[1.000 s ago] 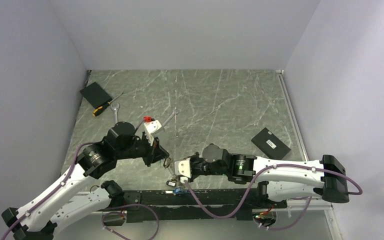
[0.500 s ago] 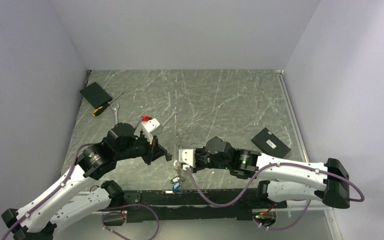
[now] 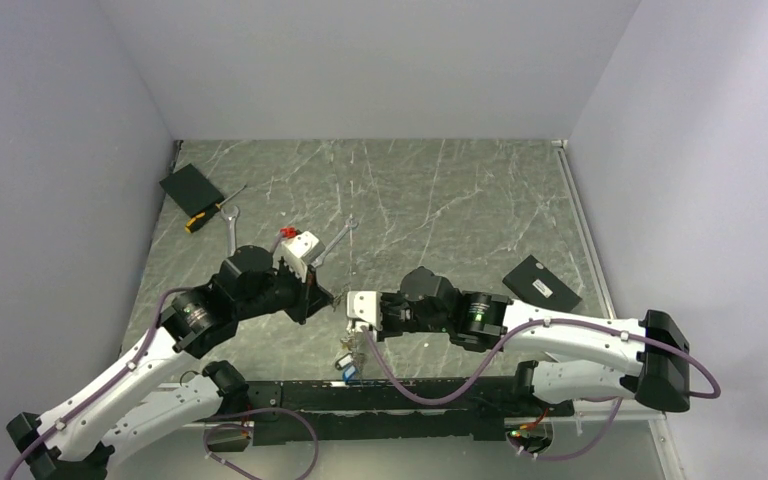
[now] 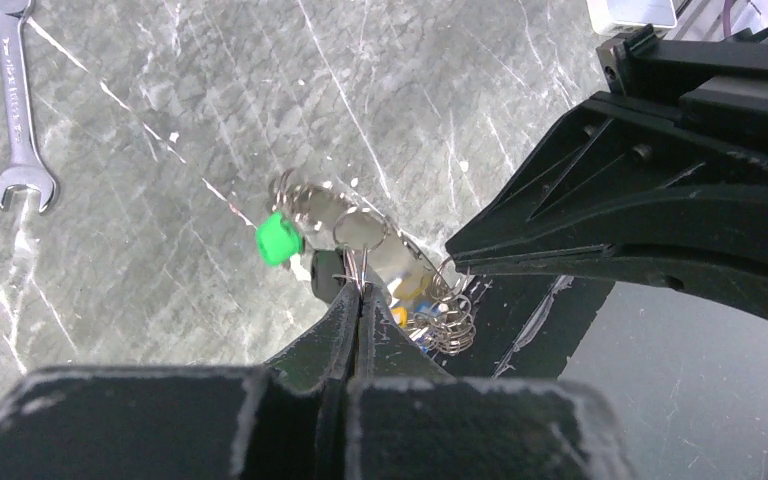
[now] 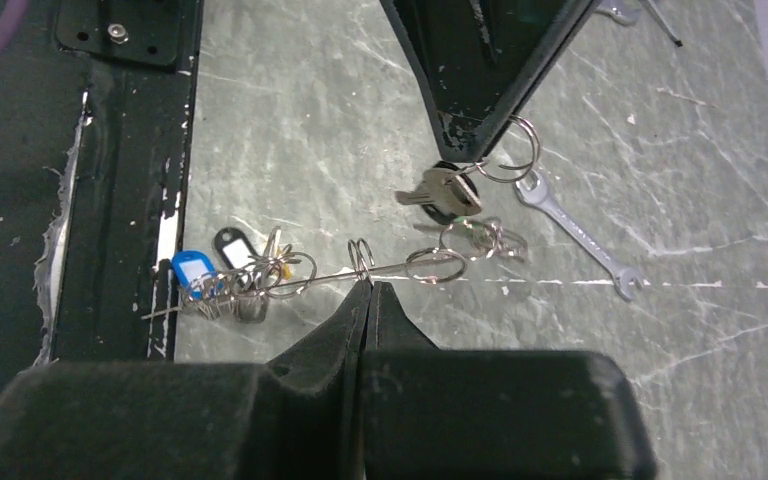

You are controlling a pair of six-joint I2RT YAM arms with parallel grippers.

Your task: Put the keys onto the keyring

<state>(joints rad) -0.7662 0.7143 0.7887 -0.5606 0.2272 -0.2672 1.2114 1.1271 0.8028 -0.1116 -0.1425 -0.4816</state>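
In the right wrist view my right gripper (image 5: 367,285) is shut on the keyring (image 5: 400,266), a thin silvery wire held above the table. Small rings are threaded on the wire. A bunch of keys with blue (image 5: 192,272) and black tags hangs at its left end. Just beyond, my left gripper (image 5: 472,152) is shut on a small split ring carrying a black-headed key (image 5: 442,190). The left wrist view shows the left gripper (image 4: 360,287) pinched on that ring. A green-headed key (image 4: 279,238) hangs among the rings. From above, both grippers (image 3: 333,299) (image 3: 346,312) meet tip to tip.
Two silver spanners (image 3: 232,228) (image 3: 338,238) and an orange-handled screwdriver (image 3: 210,212) lie at the back left. Black pads rest at the far left (image 3: 191,188) and at the right (image 3: 541,283). A black rail (image 3: 410,395) runs along the near edge.
Both grippers have moved slightly away from the near edge, staying shut. The hanging bunch of keys is still by the rail.
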